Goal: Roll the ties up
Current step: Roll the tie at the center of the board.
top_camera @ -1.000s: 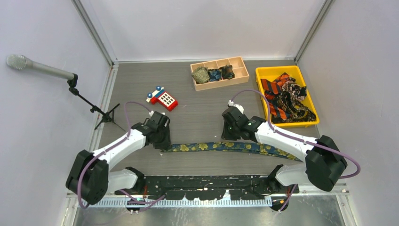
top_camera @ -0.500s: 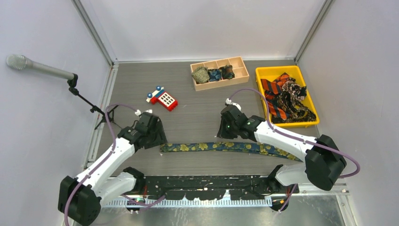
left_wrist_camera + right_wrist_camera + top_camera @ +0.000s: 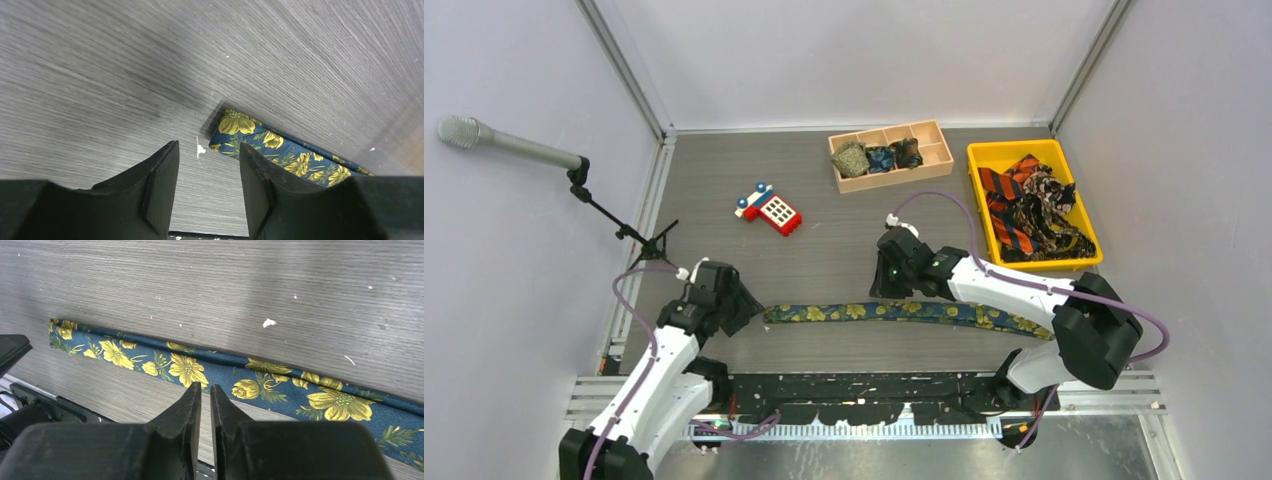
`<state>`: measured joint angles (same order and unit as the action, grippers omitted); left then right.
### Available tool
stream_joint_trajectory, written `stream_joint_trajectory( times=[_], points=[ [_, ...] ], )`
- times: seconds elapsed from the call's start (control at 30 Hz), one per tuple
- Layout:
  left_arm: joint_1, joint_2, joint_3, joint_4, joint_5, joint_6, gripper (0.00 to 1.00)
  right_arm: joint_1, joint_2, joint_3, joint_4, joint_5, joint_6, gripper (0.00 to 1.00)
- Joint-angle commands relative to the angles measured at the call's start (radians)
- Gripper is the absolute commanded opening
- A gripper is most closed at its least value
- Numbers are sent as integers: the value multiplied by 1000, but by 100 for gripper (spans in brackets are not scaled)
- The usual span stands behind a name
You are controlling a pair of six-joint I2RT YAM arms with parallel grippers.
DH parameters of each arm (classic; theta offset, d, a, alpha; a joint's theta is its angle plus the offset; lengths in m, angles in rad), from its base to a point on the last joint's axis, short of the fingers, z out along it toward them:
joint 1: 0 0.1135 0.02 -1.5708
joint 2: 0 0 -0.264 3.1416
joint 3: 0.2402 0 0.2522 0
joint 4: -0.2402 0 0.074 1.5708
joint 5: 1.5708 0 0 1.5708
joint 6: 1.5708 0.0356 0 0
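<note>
Grey table (image 3: 844, 260), navy tie (image 3: 844, 312) lying left-right

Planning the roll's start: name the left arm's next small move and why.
Probably ease the left gripper forward onto the end of the navy floral tie and close. The jaws stand open short of that end; the tie lies flat and unrolled, and the right gripper hovers nearly shut above its middle.
</note>
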<state>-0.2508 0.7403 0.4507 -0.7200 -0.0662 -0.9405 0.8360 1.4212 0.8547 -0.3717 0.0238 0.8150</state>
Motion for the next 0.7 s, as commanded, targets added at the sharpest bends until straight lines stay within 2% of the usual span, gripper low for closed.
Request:
stream_joint_trajectory(
  times=[0.0,0.17,0.4,0.67],
  points=[
    [48,-37,-65,76,119,-117,48,13,7,32,50,-1,16,18],
    [92,-19,-138,174,211,-127,44,14,16,22,59,-1,21,19],
    [106,35,-147,207,211,-105,42,14,30,20,60,-1,15,19],
    [106,106,-172,291,217,-63,32,14,54,20,75,-5,17,18]
  ],
)
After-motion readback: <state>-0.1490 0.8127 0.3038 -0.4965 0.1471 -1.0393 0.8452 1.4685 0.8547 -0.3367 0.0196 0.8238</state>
